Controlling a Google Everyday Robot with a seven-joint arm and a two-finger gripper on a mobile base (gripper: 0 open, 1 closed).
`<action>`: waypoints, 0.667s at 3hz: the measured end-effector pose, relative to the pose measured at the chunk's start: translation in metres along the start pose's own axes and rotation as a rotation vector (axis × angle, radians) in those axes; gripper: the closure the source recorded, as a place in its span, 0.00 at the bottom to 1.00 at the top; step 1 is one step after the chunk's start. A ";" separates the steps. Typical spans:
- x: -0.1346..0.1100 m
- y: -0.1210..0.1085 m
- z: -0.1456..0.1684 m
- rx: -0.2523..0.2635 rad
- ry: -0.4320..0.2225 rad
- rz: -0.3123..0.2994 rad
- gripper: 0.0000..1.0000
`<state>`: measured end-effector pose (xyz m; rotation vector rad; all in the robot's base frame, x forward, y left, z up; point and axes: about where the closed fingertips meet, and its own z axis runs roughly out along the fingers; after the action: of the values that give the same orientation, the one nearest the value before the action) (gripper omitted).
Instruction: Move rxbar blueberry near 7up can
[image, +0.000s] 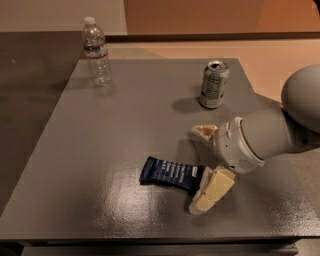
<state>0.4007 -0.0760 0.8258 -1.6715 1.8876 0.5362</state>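
In the camera view, a grey tabletop (100, 150) is shown from its front edge. The rxbar blueberry (170, 173) is seen lying flat near the front edge, a little right of the middle, with its length set roughly along that edge and its white text facing up. The 7up can (214, 84) is stood upright toward the far right corner, well apart from the bar. A clear water bottle (97, 51) with a white cap is stood upright by the far left corner.

The gripper (197, 169) is brought in from the right edge on a thick grey arm (265, 140) and is held low at the bar's right end. Its two cream fingers (214, 189) are spread wide. One is seen on the far side of the bar, apart from it. The other is seen just beside the wrapper's right end, toward the front edge. Whether that finger touches the wrapper cannot be told. Nothing is pinched.
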 end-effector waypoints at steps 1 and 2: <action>-0.002 0.003 0.007 -0.021 -0.006 0.004 0.00; -0.004 0.007 0.013 -0.052 0.013 0.011 0.18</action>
<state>0.3961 -0.0639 0.8179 -1.7028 1.9078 0.5853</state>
